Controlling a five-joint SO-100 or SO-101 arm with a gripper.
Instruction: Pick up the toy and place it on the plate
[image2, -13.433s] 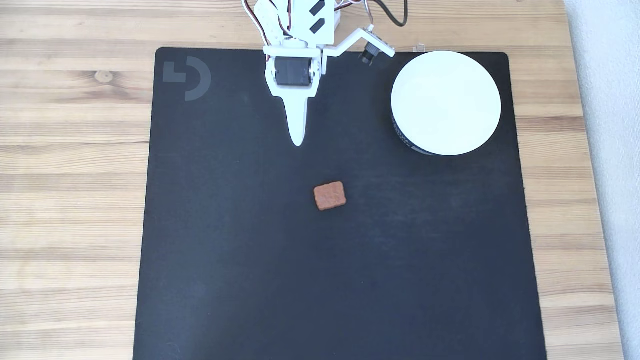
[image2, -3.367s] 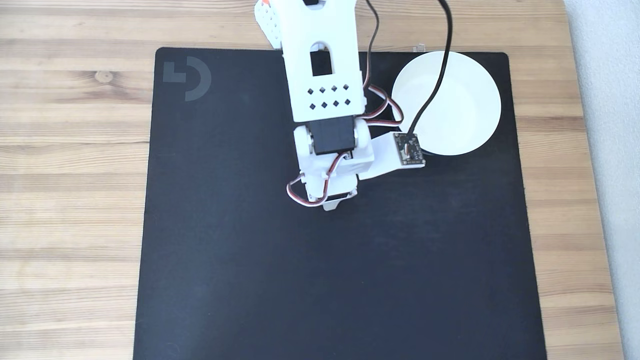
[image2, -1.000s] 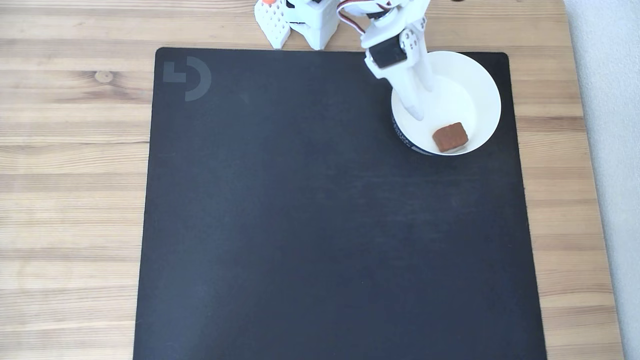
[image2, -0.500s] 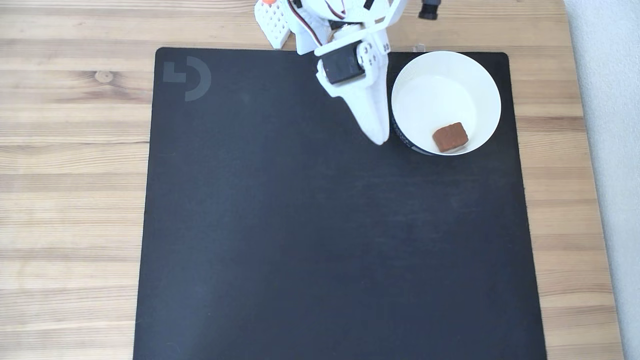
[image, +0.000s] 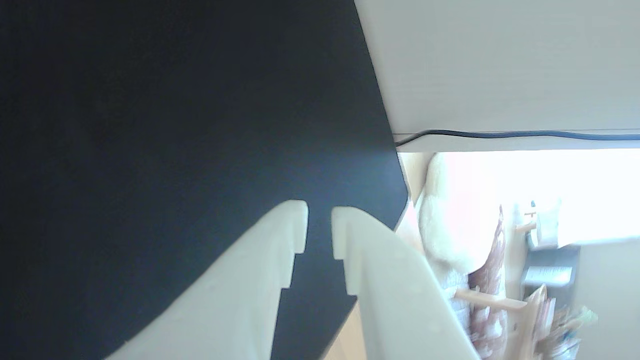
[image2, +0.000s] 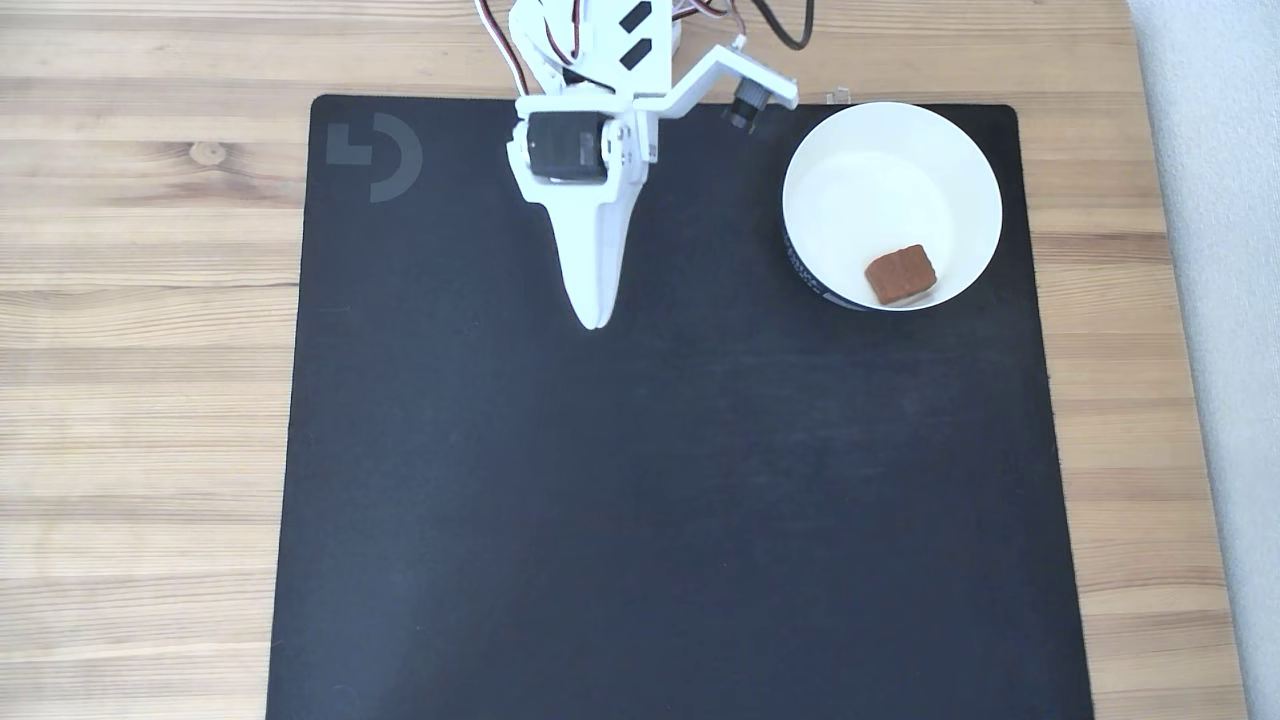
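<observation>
In the fixed view the toy (image2: 900, 275), a small reddish-brown block, lies inside the plate (image2: 860, 185), a round white dish at the mat's far right corner, near the dish's lower rim. My white gripper (image2: 593, 322) hangs over the black mat well to the left of the plate, its tip pointing toward the mat's middle. In the wrist view my gripper (image: 320, 212) is shut, with only a thin slit between its pale fingers (image: 250, 280) and nothing held.
A large black mat (image2: 650, 500) covers the wooden table (image2: 150, 300). The arm's base and cables stand at the mat's far edge. The wrist view shows the mat (image: 175, 125), pale table (image: 500, 65), a dark cable (image: 500, 134) and bright room clutter past the edge.
The toy went from the mat into the plate. Within the last second my gripper has left the plate and swung left over the mat, holding nothing.
</observation>
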